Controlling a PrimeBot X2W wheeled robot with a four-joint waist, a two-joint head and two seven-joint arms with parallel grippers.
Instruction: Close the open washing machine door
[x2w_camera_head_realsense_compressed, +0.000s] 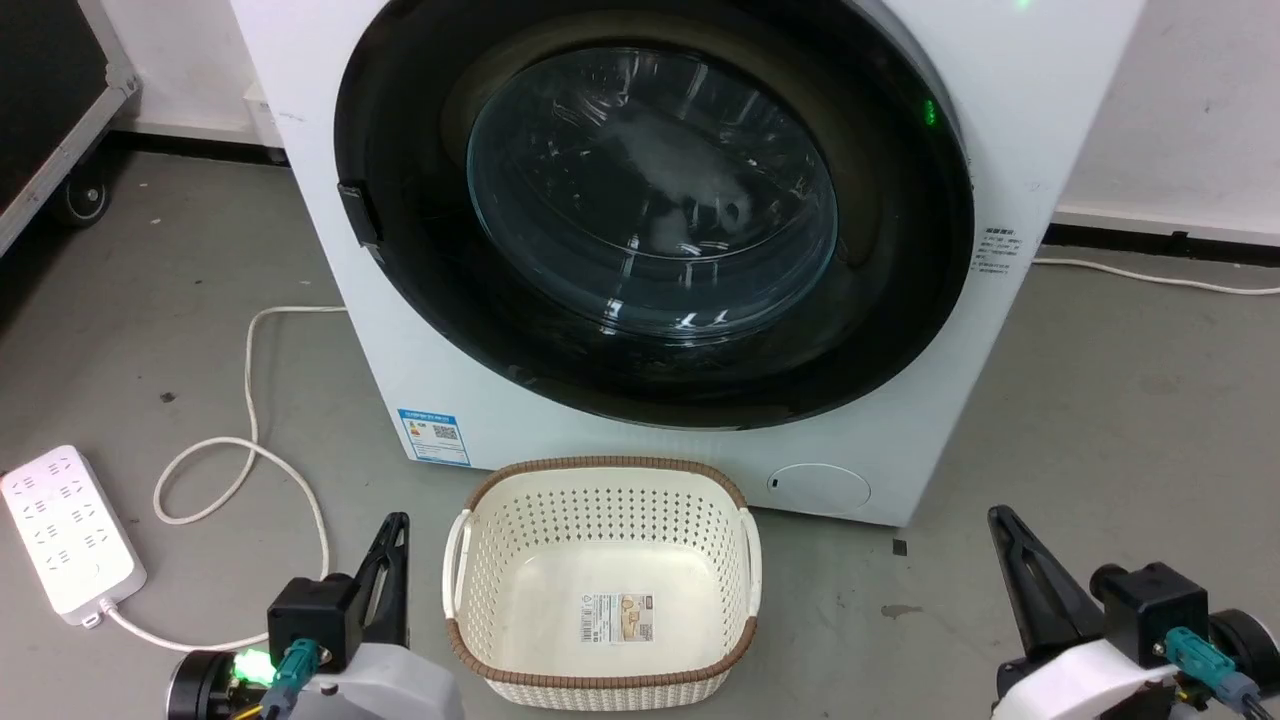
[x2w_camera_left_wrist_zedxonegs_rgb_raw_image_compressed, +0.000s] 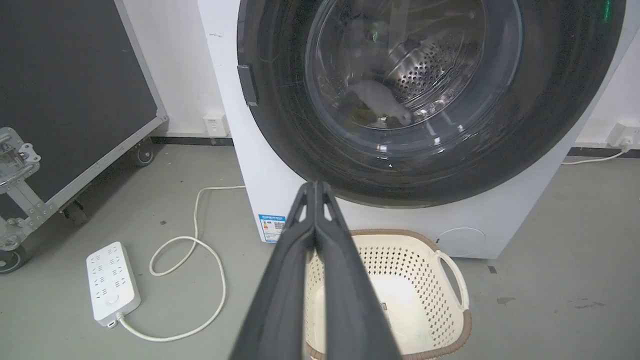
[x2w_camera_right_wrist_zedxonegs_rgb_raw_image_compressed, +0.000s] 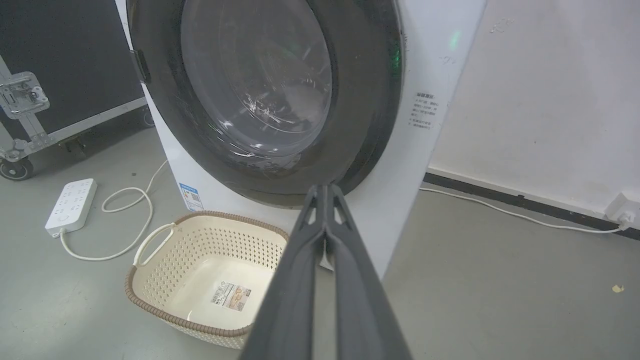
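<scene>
The door (x2w_camera_head_realsense_compressed: 655, 210) is cut off at the top. It stands well ahead of the left hand (x2w_camera_head_realsense_compressed: 397, 525) and right hand (x2w_camera_head_realsense_compressed: 1000, 520), both pressed together.

door (x2w_camera_left_wrist_zedxonegs_rgb_raw_image_compressed: 429, 95) looks closed; l end effector (x2w_camera_left_wrist_zedxonegs_rgb_raw_image_compressed: 316, 185) fingers together.

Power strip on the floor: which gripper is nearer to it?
Left. The left gripper is just right of the power strip, on the left side of the basket; the right gripper is beyond the basket's opposite side, much farther away.
</scene>
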